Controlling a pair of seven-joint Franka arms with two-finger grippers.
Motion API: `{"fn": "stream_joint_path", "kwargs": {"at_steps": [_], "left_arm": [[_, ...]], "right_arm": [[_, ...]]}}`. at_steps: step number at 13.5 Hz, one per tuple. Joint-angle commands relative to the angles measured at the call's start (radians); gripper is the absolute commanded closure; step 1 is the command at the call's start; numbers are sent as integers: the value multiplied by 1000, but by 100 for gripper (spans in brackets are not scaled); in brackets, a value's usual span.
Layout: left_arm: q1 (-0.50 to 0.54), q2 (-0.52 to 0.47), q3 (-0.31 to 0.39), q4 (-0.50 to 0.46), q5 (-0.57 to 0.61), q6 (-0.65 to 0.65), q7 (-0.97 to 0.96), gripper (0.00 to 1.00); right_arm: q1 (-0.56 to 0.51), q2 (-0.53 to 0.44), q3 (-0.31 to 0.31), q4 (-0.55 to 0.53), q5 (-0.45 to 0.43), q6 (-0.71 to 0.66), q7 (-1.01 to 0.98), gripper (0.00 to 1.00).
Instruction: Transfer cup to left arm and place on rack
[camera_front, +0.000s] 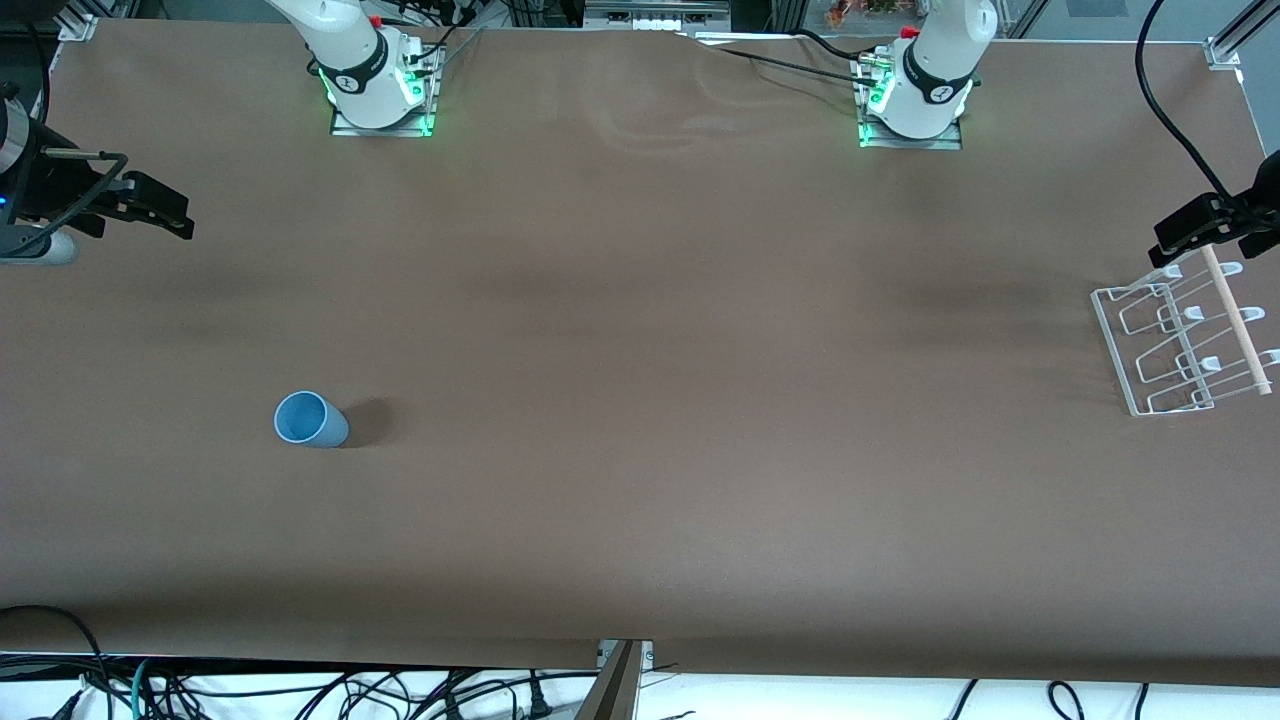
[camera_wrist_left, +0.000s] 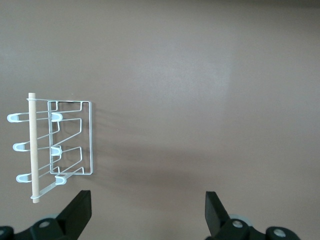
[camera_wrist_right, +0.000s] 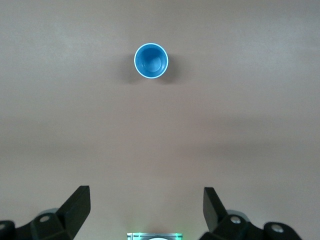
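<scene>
Cut off and hidden, as we find it:
- Left gripper (camera_front: 1200, 232): front view's edge cuts it and hides the arm above; we see only the fingertips (camera_wrist_left: 80, 210) in its wrist view.
- Right gripper (camera_front: 150, 205): likewise cut at the front view's edge.
- Rack (camera_front: 1180, 335): outer prong tips run off the edge.
- Cup (camera_front: 310, 419): base hidden by its own wall.

Rack (camera_wrist_left: 70, 145) flat on brown table (camera_wrist_left: 200, 100), wooden rod (camera_wrist_left: 34, 147) along one side. Left gripper (camera_wrist_left: 147, 212) fingers spread wide, empty, beside rack.
</scene>
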Motion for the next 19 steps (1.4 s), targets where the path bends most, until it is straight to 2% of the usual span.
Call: {"fn": "stream_joint_path", "kwargs": {"at_steps": [1, 4, 19], "left_arm": [[-3, 13, -4, 32, 27, -14, -2, 0], [-4, 21, -10, 61, 31, -16, -2, 0], [-1, 29, -10, 61, 28, -16, -2, 0]], "right_arm": [[-10, -1, 4, 11, 17, -10, 7, 0], [-10, -1, 4, 11, 18, -9, 7, 0], [-17, 10, -15, 11, 17, -4, 6, 0]]}}
